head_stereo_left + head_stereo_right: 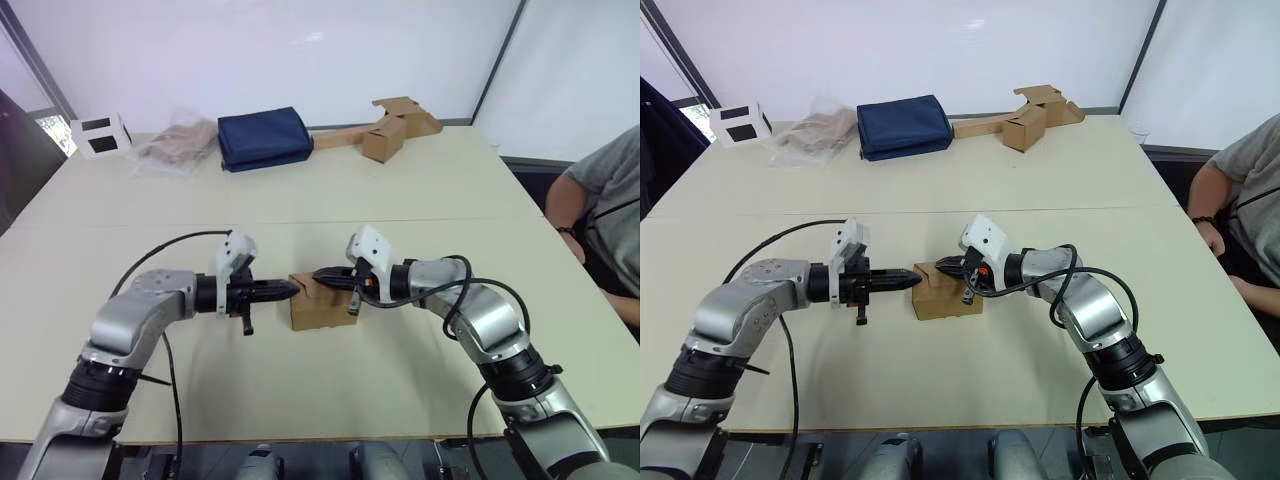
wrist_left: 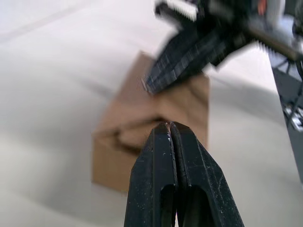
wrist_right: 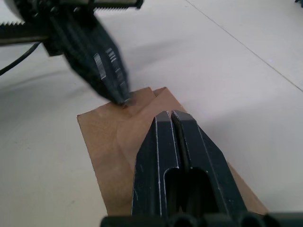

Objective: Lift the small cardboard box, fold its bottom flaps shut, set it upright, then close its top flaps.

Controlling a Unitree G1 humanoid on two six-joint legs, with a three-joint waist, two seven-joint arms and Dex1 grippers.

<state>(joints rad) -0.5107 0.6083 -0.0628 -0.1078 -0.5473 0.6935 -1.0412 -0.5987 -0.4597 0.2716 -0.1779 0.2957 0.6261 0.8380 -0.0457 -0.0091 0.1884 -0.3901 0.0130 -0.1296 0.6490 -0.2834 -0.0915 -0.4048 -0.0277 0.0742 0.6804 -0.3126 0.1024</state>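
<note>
The small cardboard box (image 1: pixel 322 308) stands on the table's middle, a plain brown carton. Its top flaps (image 3: pixel 113 127) lie folded down across the upper face. The bottom flaps are hidden under it. My left gripper (image 1: pixel 291 290) is shut, its tip touching the box's upper left edge. From the other side my right gripper (image 1: pixel 319 274) reaches over the box top, also shut, with nothing between its fingers. In the right wrist view the left gripper (image 3: pixel 122 97) touches the far edge of the flaps. In the left wrist view the box (image 2: pixel 118 146) lies just beyond my shut fingertips (image 2: pixel 163 142).
At the table's back stand a cardboard box joined to a long flat strip (image 1: pixel 385 135), a navy blue bag (image 1: pixel 263 138), a clear plastic bag (image 1: pixel 180 145) and a small white box (image 1: pixel 100 135). A person (image 1: pixel 610 200) sits at the right edge.
</note>
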